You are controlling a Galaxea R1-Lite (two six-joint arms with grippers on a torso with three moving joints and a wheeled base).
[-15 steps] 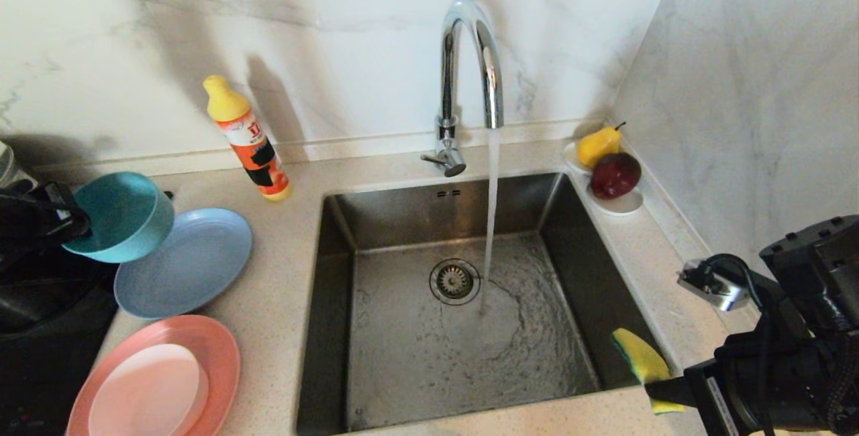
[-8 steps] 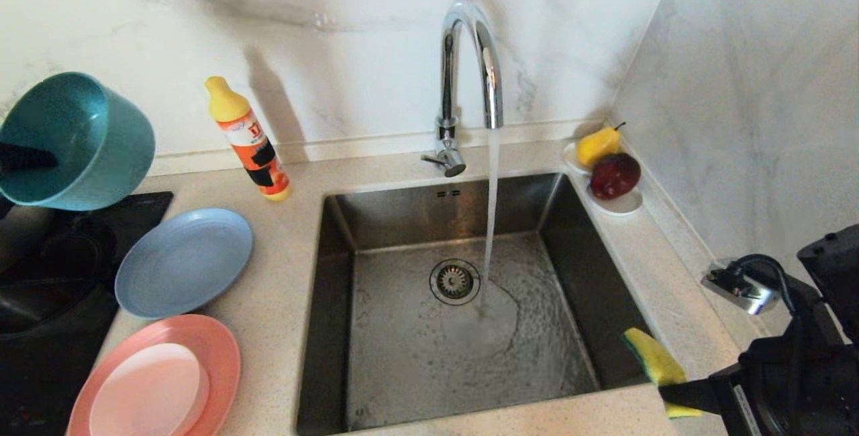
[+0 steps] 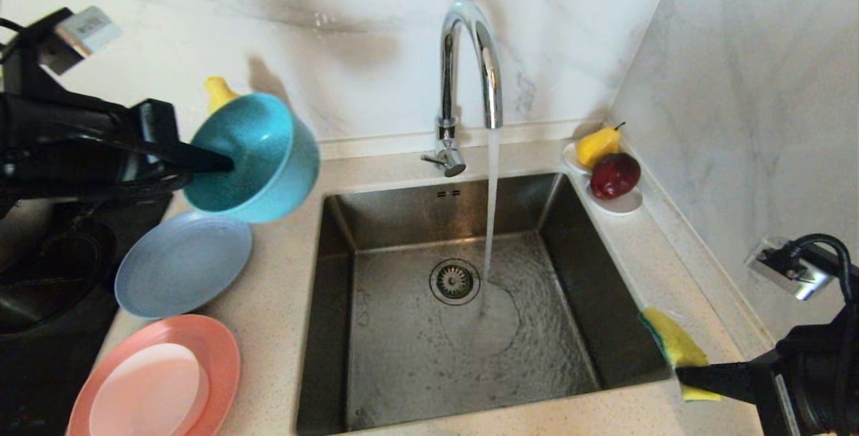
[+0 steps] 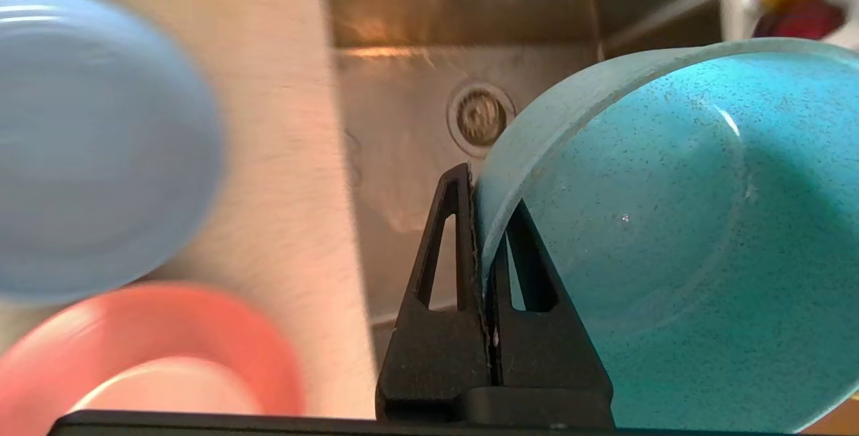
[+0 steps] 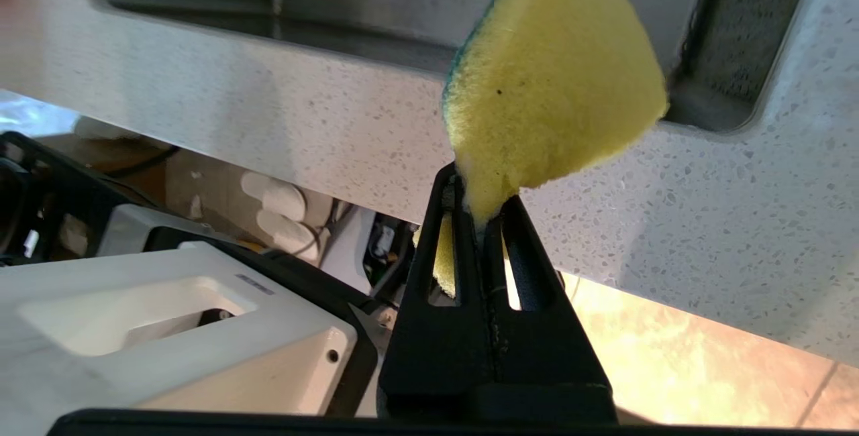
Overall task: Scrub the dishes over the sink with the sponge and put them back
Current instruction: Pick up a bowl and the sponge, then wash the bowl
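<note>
**Teal bowl airborne at the sink's left edge, sponge waiting at the right**

Teal bowl [image 3: 258, 157] hangs tilted on its side above the counter, just left of the sink [image 3: 335, 275], mouth turned toward the left arm. Your left gripper [image 4: 482, 221] pinches the rim, one finger inside the wall and one outside, fingers pressed tight on it. Judged rigid, light and matte; a thin rim hold like this will likely let the bowl swing or twist once the sponge pushes on it, more so when wet. Expect a steadier hold if the scrubbing force runs toward the pinched wall, not across it.

Sponge [image 3: 674, 349] sits in your right gripper [image 5: 484, 221] over the sink's near right corner, fingers squeezed on one corner so the yellow body bulges free, green layer on the far face. Soft and compressible: it will fold under pressure.

Tap [image 3: 470, 67] is running into the basin. Grey-blue plate [image 3: 181, 261] lies on the counter under the bowl; the salmon plate [image 3: 215, 349] carries the pale pink bowl [image 3: 147, 389]. Neither bowl nor sponge is under the water yet.
</note>
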